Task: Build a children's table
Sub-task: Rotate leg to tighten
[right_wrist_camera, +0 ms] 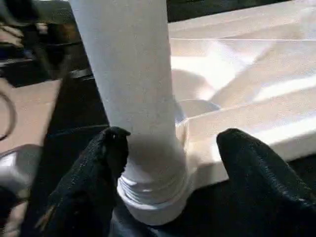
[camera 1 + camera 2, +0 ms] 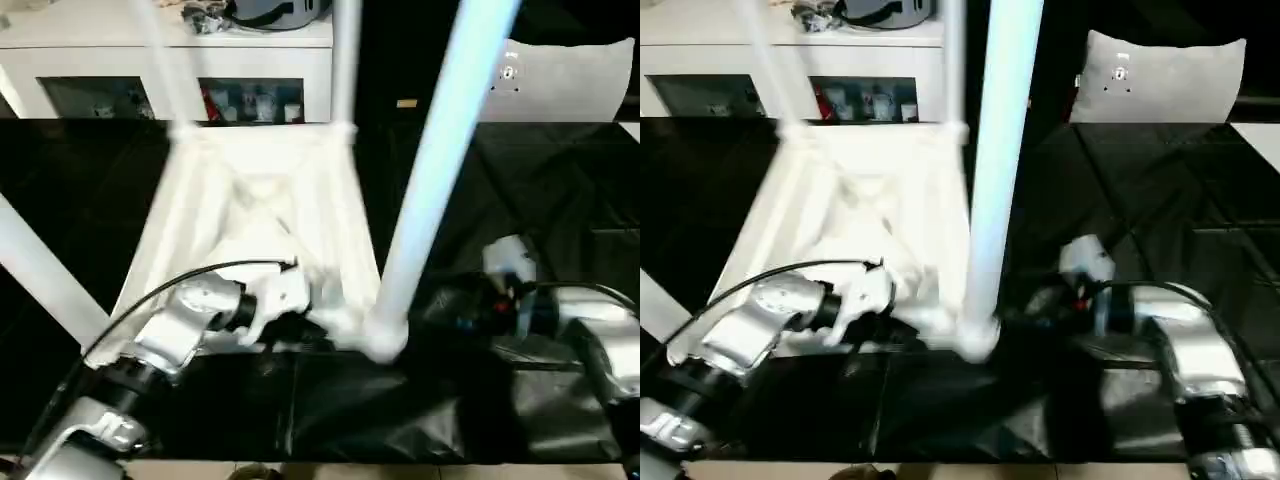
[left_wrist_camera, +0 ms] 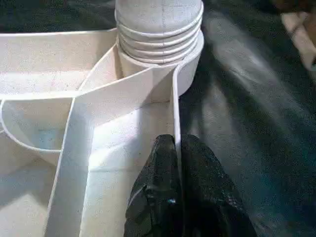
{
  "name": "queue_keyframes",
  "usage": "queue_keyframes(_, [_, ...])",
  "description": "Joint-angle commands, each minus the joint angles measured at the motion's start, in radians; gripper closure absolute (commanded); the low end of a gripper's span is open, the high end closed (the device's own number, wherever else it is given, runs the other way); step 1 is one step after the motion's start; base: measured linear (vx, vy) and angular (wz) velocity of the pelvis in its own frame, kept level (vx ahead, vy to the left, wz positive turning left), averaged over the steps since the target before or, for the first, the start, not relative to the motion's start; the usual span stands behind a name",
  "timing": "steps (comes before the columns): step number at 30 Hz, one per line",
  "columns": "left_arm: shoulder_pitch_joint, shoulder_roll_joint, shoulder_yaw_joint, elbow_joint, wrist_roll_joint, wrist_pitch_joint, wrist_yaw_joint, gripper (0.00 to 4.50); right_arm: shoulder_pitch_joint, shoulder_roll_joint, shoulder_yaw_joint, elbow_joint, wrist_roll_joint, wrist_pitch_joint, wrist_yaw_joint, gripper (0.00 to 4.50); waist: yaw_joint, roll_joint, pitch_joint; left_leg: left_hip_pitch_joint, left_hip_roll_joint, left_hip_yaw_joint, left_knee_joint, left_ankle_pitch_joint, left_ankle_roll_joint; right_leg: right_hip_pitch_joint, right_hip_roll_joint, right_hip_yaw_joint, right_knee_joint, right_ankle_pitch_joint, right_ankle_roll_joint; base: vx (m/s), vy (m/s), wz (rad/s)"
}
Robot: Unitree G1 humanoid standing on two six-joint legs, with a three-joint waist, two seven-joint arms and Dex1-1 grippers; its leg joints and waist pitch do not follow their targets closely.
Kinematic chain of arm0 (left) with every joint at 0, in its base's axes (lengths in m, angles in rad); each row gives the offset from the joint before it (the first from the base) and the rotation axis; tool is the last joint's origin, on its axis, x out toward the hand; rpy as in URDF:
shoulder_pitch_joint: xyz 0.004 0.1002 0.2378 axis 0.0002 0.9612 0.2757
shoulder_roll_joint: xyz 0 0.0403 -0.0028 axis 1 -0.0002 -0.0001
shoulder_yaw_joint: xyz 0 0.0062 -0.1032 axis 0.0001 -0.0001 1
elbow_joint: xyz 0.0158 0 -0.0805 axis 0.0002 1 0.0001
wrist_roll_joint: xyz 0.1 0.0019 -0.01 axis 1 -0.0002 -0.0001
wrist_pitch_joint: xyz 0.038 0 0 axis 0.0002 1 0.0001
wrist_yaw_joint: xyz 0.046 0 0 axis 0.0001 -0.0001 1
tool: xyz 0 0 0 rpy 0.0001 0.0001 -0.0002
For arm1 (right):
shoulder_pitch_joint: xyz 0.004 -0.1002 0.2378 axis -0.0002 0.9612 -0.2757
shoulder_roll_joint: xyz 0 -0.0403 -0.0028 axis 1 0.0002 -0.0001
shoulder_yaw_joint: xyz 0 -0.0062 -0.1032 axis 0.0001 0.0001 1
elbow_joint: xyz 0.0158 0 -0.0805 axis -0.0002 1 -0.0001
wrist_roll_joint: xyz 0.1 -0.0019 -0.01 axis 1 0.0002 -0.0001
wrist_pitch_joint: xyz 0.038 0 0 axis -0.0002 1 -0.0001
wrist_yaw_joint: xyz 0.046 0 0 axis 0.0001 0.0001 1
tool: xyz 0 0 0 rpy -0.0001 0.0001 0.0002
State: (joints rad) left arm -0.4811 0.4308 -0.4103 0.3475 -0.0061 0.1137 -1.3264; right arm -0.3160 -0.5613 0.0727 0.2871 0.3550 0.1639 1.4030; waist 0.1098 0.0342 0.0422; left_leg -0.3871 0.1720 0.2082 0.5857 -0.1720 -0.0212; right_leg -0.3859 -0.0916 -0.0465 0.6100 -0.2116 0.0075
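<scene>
Black rubber-clad fingers of the left gripper [image 3: 178, 163]: pressed together on the thin upright side wall of the white plastic rectangular tabletop [image 2: 262, 215], which lies upside down, ribs up, on the black table surface [image 2: 420, 420]; the pinch sits just short of the near-right corner socket, judged to steady the piece while a leg is seated. Right gripper [image 1: 173, 158]: jaws wide apart, one black finger to either side of the long white tapered tubular leg [image 2: 440, 170] at its threaded base, the left finger touching or nearly touching the tube, the other standing clear; nothing clamped. That leg stands upright in the corner socket at about 5 o'clock of the tabletop. Further white legs rise at 11 and 1 o'clock, another at 8 o'clock. Beyond, at 12 o'clock: white cabinet with glass doors [image 2: 170, 75].
</scene>
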Motion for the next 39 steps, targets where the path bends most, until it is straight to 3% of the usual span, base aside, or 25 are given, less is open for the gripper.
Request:
queue_keyframes(1, [-0.004,0.007,-0.074,-0.012,0.017,-0.028,-0.075,4.50,-0.029,0.003,0.036,-0.004,0.015,0.014,0.059,1.55,-0.002,-0.016,-0.050,0.025,0.070,-0.032,-0.075,-0.264,0.048,0.027,-0.065,0.039,-0.080,-0.231,-0.240,0.000,0.000,0.00])
queue_keyframes(8, [-0.014,0.013,-0.082,0.007,0.023,-0.057,-0.095,4.50,-0.043,0.023,0.087,0.000,0.019,0.037,0.116,2.18,0.005,-0.020,-0.055,0.026,0.069,-0.031,-0.072,-0.230,0.049,0.028,-0.064,0.038,-0.071,-0.164,-0.253,0.000,0.000,0.00])
queue_keyframes(14, [-0.009,0.010,-0.079,0.011,0.017,-0.054,-0.094,4.50,-0.050,0.031,0.103,0.015,0.021,0.048,0.139,2.53,0.007,-0.019,-0.055,0.026,0.069,-0.031,-0.070,-0.222,0.050,0.029,-0.066,0.038,-0.070,-0.173,-0.253,0.000,0.000,0.00])
queue_keyframes(20, [0.008,-0.027,-0.016,-0.024,-0.042,0.084,-0.015,4.50,-0.017,0.056,0.077,-0.035,0.043,0.106,0.050,2.58,0.004,-0.020,-0.053,0.025,0.068,-0.031,-0.073,-0.233,0.040,0.029,-0.065,0.039,-0.071,-0.192,-0.253,0.000,0.000,0.00])
queue_keyframes(24, [0.012,-0.083,0.026,-0.033,-0.042,0.176,0.107,4.50,-0.001,0.122,0.064,-0.046,-0.016,0.144,-0.154,2.59,-0.005,-0.021,-0.046,0.028,0.065,-0.036,-0.079,-0.292,0.009,0.025,-0.068,0.040,-0.084,-0.316,-0.221,0.000,0.000,0.00])
queue_keyframes(25, [0.014,-0.096,0.030,-0.036,-0.036,0.194,0.135,4.50,-0.002,0.144,0.057,-0.040,-0.030,0.146,-0.204,2.59,-0.006,-0.009,-0.046,0.028,0.065,-0.039,-0.080,-0.302,0.000,0.024,-0.071,0.041,-0.085,-0.335,-0.215,0.000,0.000,0.00])
queue_keyframes(26, [0.014,-0.096,0.030,-0.036,-0.036,0.194,0.135,4.50,-0.002,0.144,0.057,-0.040,-0.030,0.146,-0.204,2.59,-0.018,-0.017,-0.043,0.026,0.063,-0.041,-0.084,-0.325,-0.013,0.024,-0.069,0.039,-0.091,-0.370,-0.198,0.000,0.000,0.00])
queue_keyframes(27, [0.017,-0.121,0.036,-0.043,-0.030,0.230,0.182,4.50,-0.005,0.181,0.049,-0.028,-0.059,0.145,-0.291,2.59,-0.021,-0.014,-0.044,0.027,0.062,-0.044,-0.084,-0.335,-0.019,0.025,-0.070,0.038,-0.092,-0.389,-0.190,0.000,0.000,0.00])
queue_keyframes(28, [0.013,-0.168,0.041,-0.040,-0.015,0.273,0.253,4.50,-0.015,0.238,0.040,0.001,-0.107,0.137,-0.427,2.59,-0.040,-0.015,-0.041,0.021,0.061,-0.045,-0.089,-0.350,-0.035,0.024,-0.066,0.037,-0.093,-0.410,-0.177,0.000,0.000,0.00])
queue_keyframes(29, [0.009,-0.199,0.044,-0.037,-0.005,0.301,0.301,4.50,-0.024,0.276,0.034,0.023,-0.140,0.132,-0.518,2.59,-0.045,-0.014,-0.038,0.024,0.058,-0.048,-0.089,-0.369,-0.042,0.021,-0.068,0.036,-0.096,-0.437,-0.171,0.000,0.000,0.00])
queue_keyframes(31, [-0.009,-0.252,0.052,-0.016,0.013,0.335,0.380,4.50,-0.040,0.326,0.029,0.055,-0.195,0.124,-0.659,2.61,-0.065,-0.017,-0.036,0.028,0.054,-0.054,-0.087,-0.420,-0.053,0.019,-0.070,0.032,-0.107,-0.535,-0.140,0.000,0.000,0.00])
queue_keyframes(32, [-0.026,-0.284,0.058,0.007,0.021,0.344,0.423,4.50,-0.056,0.361,0.014,0.080,-0.203,0.127,-0.736,2.61,-0.079,-0.012,-0.034,0.030,0.049,-0.057,-0.086,-0.450,-0.060,0.013,-0.067,0.029,-0.118,-0.601,-0.108,0.000,0.000,0.00])
queue_keyframes(34, [-0.036,-0.304,0.061,0.017,0.026,0.353,0.451,4.50,-0.065,0.384,0.003,0.092,-0.205,0.133,-0.786,2.62,-0.081,-0.013,-0.036,0.034,0.048,-0.061,-0.085,-0.466,-0.055,0.013,-0.069,0.028,-0.124,-0.624,-0.093,0.000,0.000,0.00])
queue_keyframes(37, [-0.076,-0.383,0.087,0.078,0.048,0.334,0.577,4.50,-0.114,0.482,-0.056,0.169,-0.217,0.092,-0.994,2.62,-0.087,0.003,-0.040,0.034,0.050,-0.064,-0.091,-0.476,-0.052,0.011,-0.062,0.028,-0.122,-0.535,-0.108,0.000,0.000,0.00])
queue_keyframes(39, [-0.087,-0.409,0.096,0.092,0.061,0.321,0.615,4.50,-0.121,0.510,-0.062,0.185,-0.245,0.043,-1.047,2.62,-0.094,-0.004,-0.044,0.031,0.049,-0.063,-0.093,-0.476,-0.057,0.015,-0.061,0.024,-0.119,-0.463,-0.131,0.000,0.000,0.00])
